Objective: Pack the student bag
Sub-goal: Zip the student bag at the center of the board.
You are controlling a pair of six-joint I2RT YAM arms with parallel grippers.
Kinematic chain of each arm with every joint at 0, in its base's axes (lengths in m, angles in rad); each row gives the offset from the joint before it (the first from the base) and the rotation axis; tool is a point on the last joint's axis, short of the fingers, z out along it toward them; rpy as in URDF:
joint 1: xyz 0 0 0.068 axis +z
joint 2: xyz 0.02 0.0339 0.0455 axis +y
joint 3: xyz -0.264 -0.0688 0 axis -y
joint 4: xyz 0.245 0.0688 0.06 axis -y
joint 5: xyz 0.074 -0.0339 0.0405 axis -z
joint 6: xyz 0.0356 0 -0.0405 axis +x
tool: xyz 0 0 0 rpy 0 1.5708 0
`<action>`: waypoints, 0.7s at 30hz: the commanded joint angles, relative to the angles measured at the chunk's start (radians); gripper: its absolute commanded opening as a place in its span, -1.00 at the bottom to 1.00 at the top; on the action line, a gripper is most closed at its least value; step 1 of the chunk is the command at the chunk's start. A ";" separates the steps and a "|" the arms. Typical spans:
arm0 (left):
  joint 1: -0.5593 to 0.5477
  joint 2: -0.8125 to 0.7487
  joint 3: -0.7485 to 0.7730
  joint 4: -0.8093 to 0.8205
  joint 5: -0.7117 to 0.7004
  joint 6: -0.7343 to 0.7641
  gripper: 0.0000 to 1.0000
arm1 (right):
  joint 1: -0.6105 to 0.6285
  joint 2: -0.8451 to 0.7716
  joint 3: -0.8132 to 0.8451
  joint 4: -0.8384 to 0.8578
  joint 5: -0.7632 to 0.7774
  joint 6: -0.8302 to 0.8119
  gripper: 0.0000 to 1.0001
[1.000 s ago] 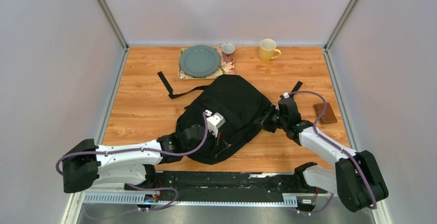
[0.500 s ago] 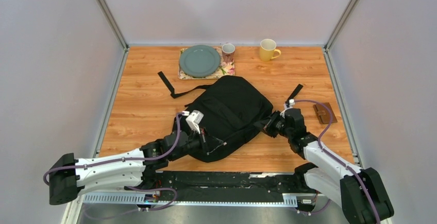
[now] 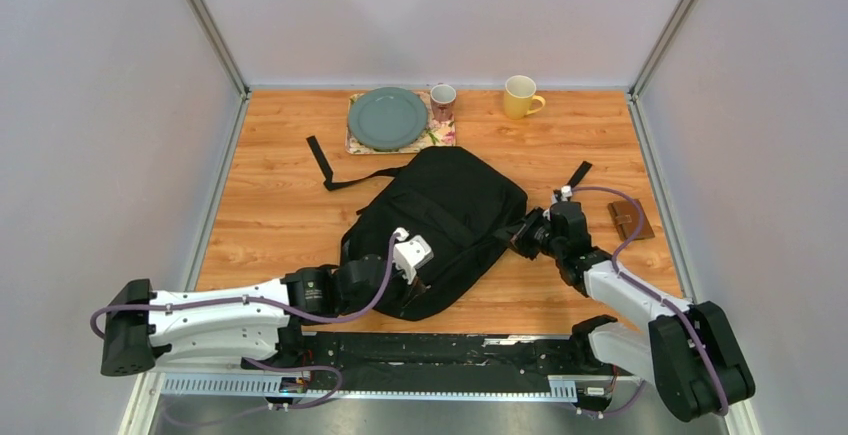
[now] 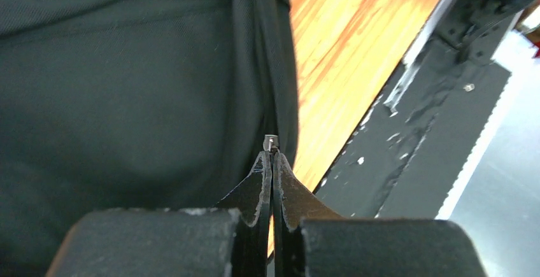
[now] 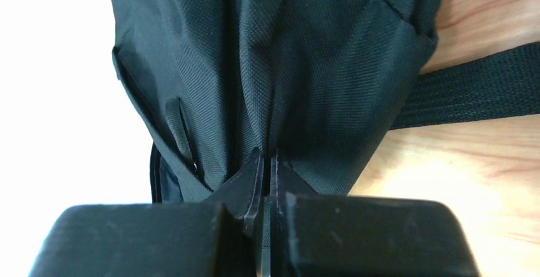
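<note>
Black woven fabric takes up about half of both wrist views. Left gripper (image 4: 272, 162): jaws pressed nearly together, nipping a small metal tab (image 4: 271, 141) at the bag's near edge, close to the table's front rail. Probably a zip pull, though too small to be sure.

Centre: the student bag (image 3: 450, 210) lies flat on the wooden table (image 3: 270, 215), slanted, with one strap (image 3: 325, 165) trailing off to the far left.

Right gripper (image 5: 266, 165): jaws closed to a sliver on a fold of the bag's cloth at its right corner, apparently bracing it.

Further right: a brown wallet (image 3: 630, 221) lies on the table beside the right arm, apart from the bag. At the far edge, a grey-green plate (image 3: 387, 117) and a yellow mug (image 3: 521, 96), both well clear of the arms.

Progress, as a judgement: zip work is under way. No opening shows, so whether the bag is being opened or closed cannot be told, nor what is inside. The wallet lies outside; if it belongs in the bag, that step remains.
</note>
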 commanded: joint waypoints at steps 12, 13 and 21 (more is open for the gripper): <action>-0.018 -0.079 -0.059 -0.063 -0.164 -0.068 -1.00 | -0.080 0.010 0.149 -0.101 -0.060 -0.223 -0.18; -0.016 -0.067 -0.035 -0.052 -0.152 -0.062 -1.00 | -0.081 -0.051 0.160 -0.207 -0.070 -0.259 -0.12; -0.018 0.070 0.051 0.127 0.031 -0.017 -1.00 | -0.057 -0.330 0.183 -0.569 -0.164 -0.230 0.24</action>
